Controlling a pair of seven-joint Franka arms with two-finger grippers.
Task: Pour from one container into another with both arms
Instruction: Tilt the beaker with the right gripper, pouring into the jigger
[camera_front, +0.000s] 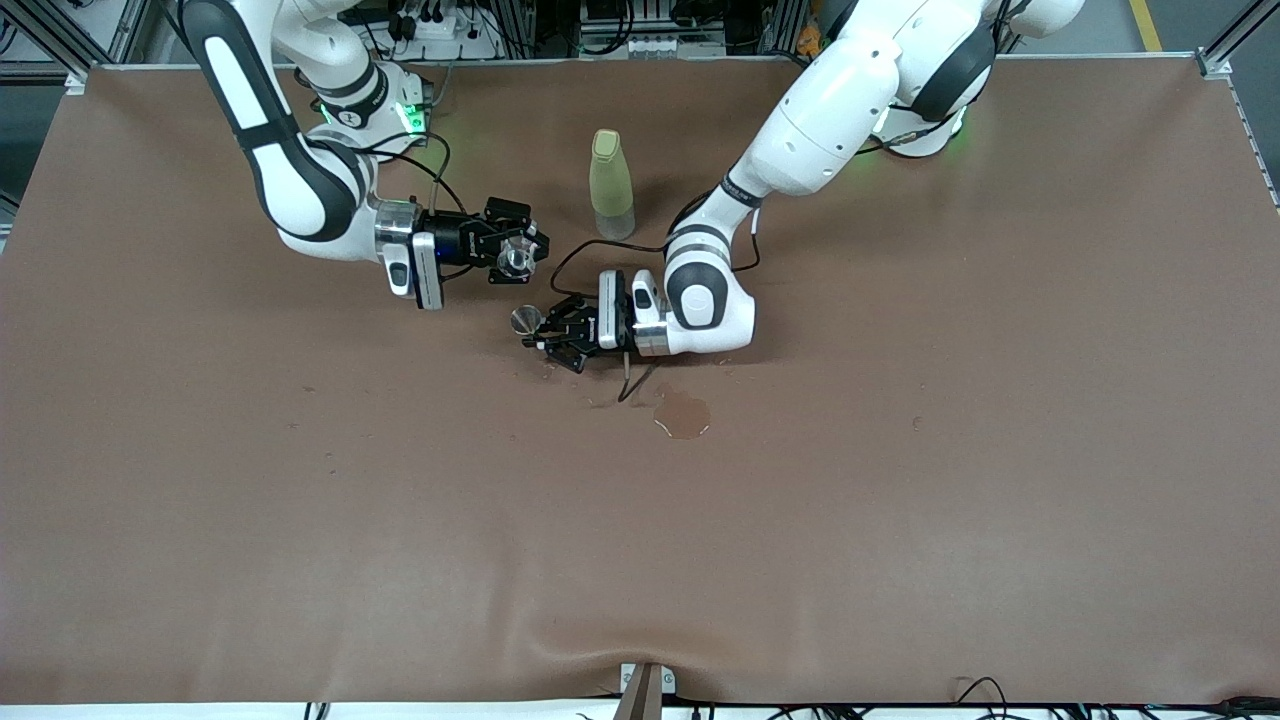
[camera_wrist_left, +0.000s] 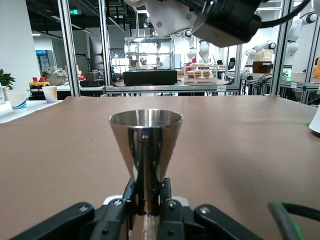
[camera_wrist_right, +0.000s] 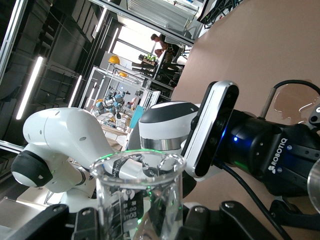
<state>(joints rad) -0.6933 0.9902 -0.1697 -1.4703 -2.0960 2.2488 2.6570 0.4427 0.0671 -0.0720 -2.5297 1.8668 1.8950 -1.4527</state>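
Glass cup (camera_front: 516, 257) clamped in right fingers (camera_wrist_right: 197, 220); jigger (camera_front: 526, 320) clamped in left fingers (camera_wrist_left: 169, 207); bottle (camera_front: 611, 185) near.

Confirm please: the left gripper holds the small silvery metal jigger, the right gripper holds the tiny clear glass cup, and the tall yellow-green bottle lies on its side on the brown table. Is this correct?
One detail is wrong. The tall yellow-green bottle stands upright on the brown table, as the front view shows. The rest holds: the left gripper holds the small silvery metal jigger, and the right gripper holds the tiny clear glass cup.

Glass cup (camera_front: 517, 257) above table (camera_front: 900, 500), beside jigger (camera_front: 525, 320)
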